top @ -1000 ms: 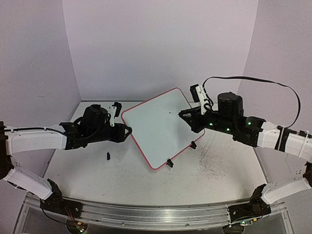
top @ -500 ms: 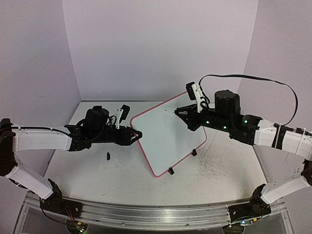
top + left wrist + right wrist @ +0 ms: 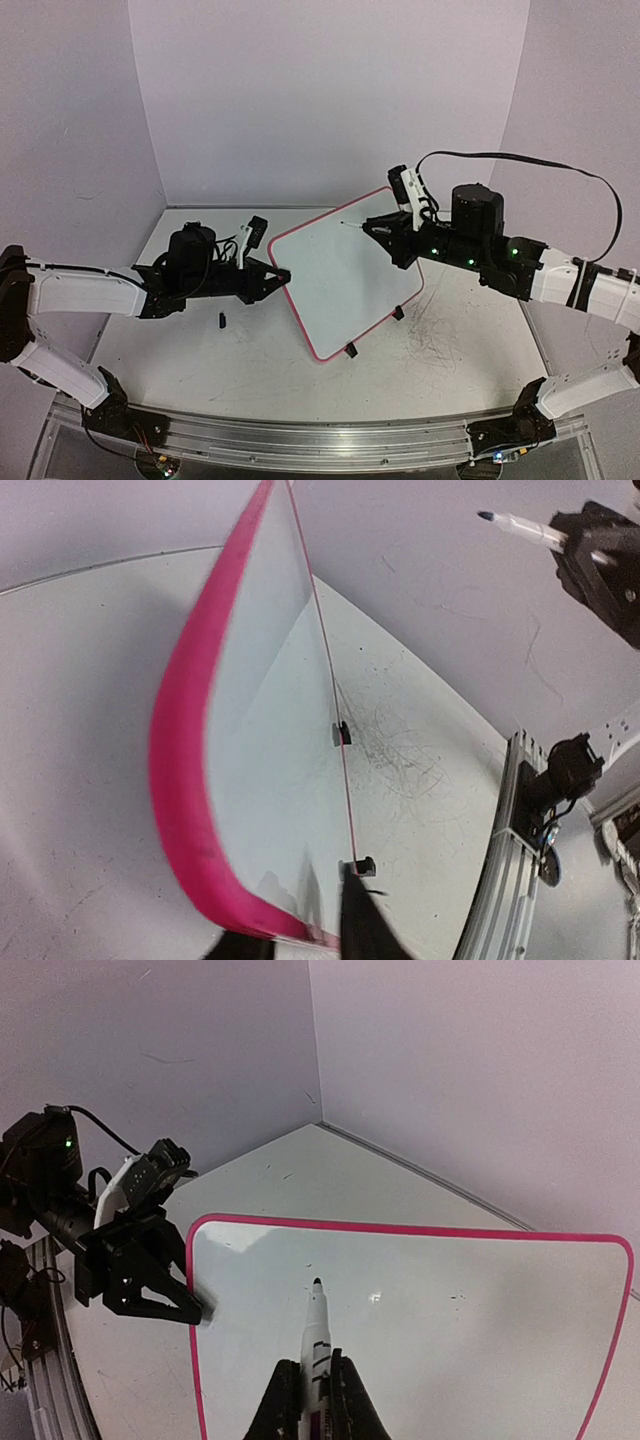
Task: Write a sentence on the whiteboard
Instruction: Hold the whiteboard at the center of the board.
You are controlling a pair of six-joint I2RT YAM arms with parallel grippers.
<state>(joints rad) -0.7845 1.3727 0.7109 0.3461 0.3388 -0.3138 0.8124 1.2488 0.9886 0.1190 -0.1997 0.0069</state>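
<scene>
At the left pincer (image 3: pixel 281 277), fingers (image 3: pixel 358 935) closing on the red-pink rim of the whiteboard (image 3: pixel 345 270), at its left edge. Propped at a tilt above the counter (image 3: pixel 180 350), white face turned toward the right arm, two small black feet (image 3: pixel 350 351) showing along the lower edge. Cannot tell whether that lower edge touches the counter. At the right pincer (image 3: pixel 313 1380), pinching a white marker (image 3: pixel 317 1325) by its barrel, dark tip pointing forward over the board. Near the upper middle of the face, that tip, yet apart from it: plainly in open air from the left wrist view. On the face itself, a few tiny dark specks, too small to read. Farther out on the counter, a small black piece (image 3: pixel 221 320) lying near the left arm, well apart from the board, and a patch of thin dark scribbles (image 3: pixel 440 320) under the right arm.
</scene>
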